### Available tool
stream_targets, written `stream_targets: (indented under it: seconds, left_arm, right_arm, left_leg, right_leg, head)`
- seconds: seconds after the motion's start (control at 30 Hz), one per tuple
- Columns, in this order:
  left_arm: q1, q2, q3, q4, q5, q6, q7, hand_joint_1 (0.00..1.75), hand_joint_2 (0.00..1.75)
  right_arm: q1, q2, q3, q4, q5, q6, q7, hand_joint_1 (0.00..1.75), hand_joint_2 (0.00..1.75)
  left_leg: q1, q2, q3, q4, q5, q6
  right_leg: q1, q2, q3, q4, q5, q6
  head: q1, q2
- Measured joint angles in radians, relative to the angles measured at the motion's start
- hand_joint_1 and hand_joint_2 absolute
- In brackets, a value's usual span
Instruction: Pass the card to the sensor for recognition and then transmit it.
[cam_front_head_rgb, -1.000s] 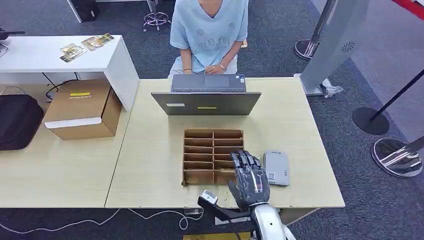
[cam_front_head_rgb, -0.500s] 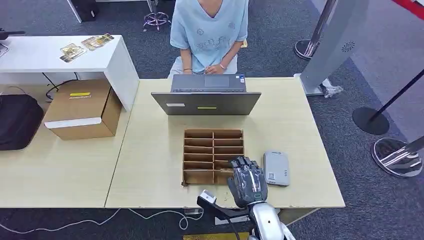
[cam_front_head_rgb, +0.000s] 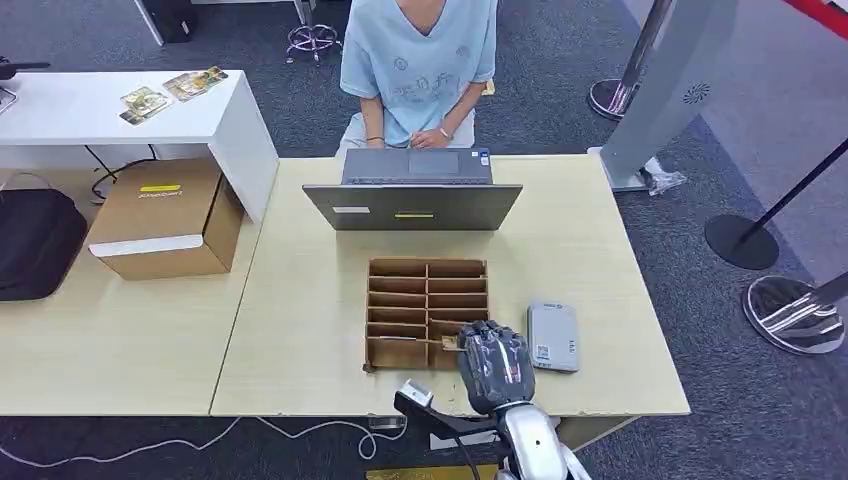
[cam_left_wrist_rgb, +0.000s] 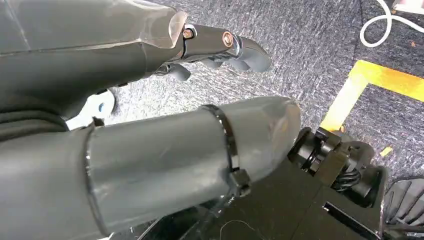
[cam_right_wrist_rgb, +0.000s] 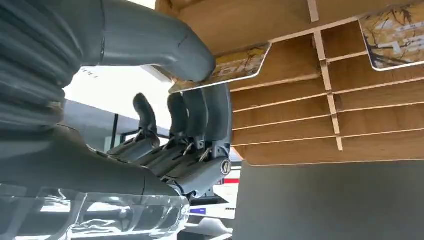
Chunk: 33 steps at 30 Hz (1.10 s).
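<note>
Laptop (cam_front_head_rgb: 412, 205), cardboard box (cam_front_head_rgb: 165, 217)

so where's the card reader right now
In the head view the grey card reader lies flat on the table, just right of the wooden rack, beside the right hand.

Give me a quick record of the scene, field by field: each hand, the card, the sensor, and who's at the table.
right hand: pinches a card between thumb and fingers
card: at the near end of the wooden rack
second card: lies in another rack slot
sensor: grey reader, flat on the table beside the rack
left hand: hangs over the carpet, holds nothing
person: seated behind the laptop
</note>
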Motion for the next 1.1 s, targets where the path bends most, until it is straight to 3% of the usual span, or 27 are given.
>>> stream_targets:
  seconds: [0.4,0.8,1.1]
  left_arm:
    - [0.0,0.0,0.003,0.0,0.012,0.003,0.0,0.0,0.0]
    - [0.001,0.0,0.018,0.0,0.036,0.011,-0.002,0.0,0.0]
    - [0.001,0.0,0.025,0.0,0.053,0.018,-0.003,0.0,0.0]
  right_arm:
    - [0.001,0.0,0.0,0.0,-0.011,-0.003,0.002,1.43,1.75]
    - [0.003,0.0,-0.001,-0.003,-0.028,-0.045,-0.015,1.73,1.75]
    - [0.011,0.0,-0.007,-0.024,-0.029,-0.091,-0.035,1.71,1.75]
  left_leg:
    - [0.0,0.0,0.0,0.0,0.0,0.0]
    - [0.0,0.0,0.0,0.0,0.0,0.0]
    - [0.0,0.0,0.0,0.0,0.0,0.0]
  right_leg:
    - [0.0,0.0,0.0,0.0,0.0,0.0]
    - [0.0,0.0,0.0,0.0,0.0,0.0]
    - [0.0,0.0,0.0,0.0,0.0,0.0]
  head:
    - [0.0,0.0]
    - [0.0,0.0]
    - [0.0,0.0]
